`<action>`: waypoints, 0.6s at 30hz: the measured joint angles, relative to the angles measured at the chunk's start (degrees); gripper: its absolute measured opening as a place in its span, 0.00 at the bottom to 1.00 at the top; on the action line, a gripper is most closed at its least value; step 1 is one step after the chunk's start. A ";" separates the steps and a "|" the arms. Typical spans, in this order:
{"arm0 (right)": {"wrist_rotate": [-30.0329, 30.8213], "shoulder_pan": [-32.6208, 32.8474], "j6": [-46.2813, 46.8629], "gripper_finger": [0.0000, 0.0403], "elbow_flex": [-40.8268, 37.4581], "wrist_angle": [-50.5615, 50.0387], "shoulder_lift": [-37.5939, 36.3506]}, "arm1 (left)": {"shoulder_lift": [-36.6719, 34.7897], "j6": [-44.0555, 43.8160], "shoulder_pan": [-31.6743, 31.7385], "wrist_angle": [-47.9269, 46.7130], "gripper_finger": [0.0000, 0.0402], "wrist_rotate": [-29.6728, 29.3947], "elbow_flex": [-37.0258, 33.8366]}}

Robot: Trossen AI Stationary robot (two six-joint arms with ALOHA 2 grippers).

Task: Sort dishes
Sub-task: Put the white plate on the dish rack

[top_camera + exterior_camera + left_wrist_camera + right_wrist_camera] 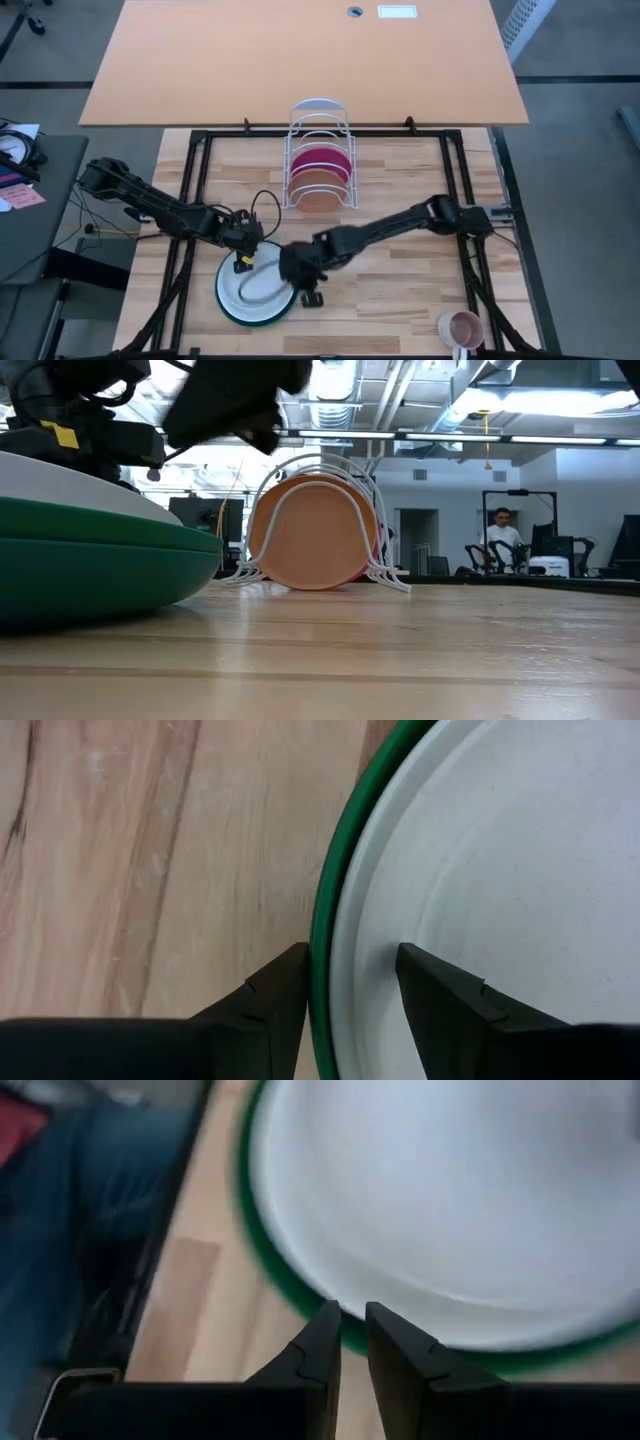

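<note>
Left gripper [350, 982]: over the far-left rim of the stacked plates; fingers partly apart and straddling both rims, one outside the green edge, the other on the white face. Whether pinching or only bracketing, cannot tell.
Dark green plate [232, 308]: flat on the table near the front edge, left of centre; bottom of the stack.
White plate [252, 285]: nested inside the green one; seems tipped, its left side riding higher in the low view.
Right gripper [353, 1342]: at the right rim of the same stack; fingers only narrowly parted, tips just off the green edge, nothing between them.
Step in hand: likely getting the white plate off the green, left arm at the rim, right arm beside it.
Next move: probably a firm pinch on the white rim alone, then a lift clear of the green and a carry back to an open slot.
Wire rack [320, 150]: farther back, about centre.
Magenta plate [320, 160]: upright in the rack.
Terracotta plate [320, 193]: upright in the front slot.
Pink mug [462, 328]: front right corner, well apart.
Table [400, 290]: pale wood planks in a black frame.
Room: second bare tabletop [300, 60] behind; open workspace with ceiling lights; person [500, 540] seated far back right.
</note>
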 joint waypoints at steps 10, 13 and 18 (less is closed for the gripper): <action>4.38 0.68 -6.09 0.21 2.92 6.20 3.75 | 0.00 -0.50 0.02 0.07 0.37 0.10 0.00; 4.58 0.77 -6.29 0.29 3.03 6.08 3.75 | 0.00 -0.31 0.02 0.07 0.37 0.12 0.00; 4.64 0.77 -7.83 0.40 3.03 6.17 3.74 | 0.00 -0.28 0.02 0.11 0.37 0.12 0.00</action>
